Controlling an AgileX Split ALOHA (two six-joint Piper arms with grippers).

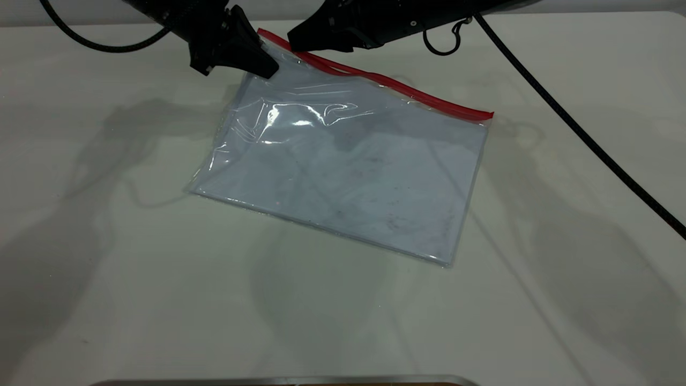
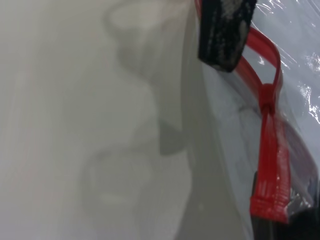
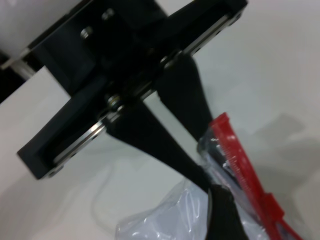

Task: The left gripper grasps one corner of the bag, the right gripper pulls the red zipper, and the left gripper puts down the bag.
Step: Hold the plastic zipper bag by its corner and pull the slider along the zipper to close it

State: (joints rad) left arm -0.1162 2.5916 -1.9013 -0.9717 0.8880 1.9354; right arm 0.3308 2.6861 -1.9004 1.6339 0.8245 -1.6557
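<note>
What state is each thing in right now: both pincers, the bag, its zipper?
left pincer: shut on the corner of the bag, lifting that end.
right pincer: at the red zipper beside the left one; grip unclear.
bag: far left corner raised, the rest flat on the table.
red zipper: strips split apart near the held corner; slider tab close to it.

A pale, off-white table (image 1: 107, 300) fills nearly the whole exterior view, its surface matt and smooth. Soft grey shadows spread across it, the broadest at 8 o'clock and at 4 o'clock, with fainter ones near 6 o'clock. At 12 o'clock the table's far edge shows as a thin line, and a greyish strip of wall (image 1: 589, 5) lies beyond it. At 6 o'clock a narrow metallic edge (image 1: 278, 381) cuts into the lower border.
</note>
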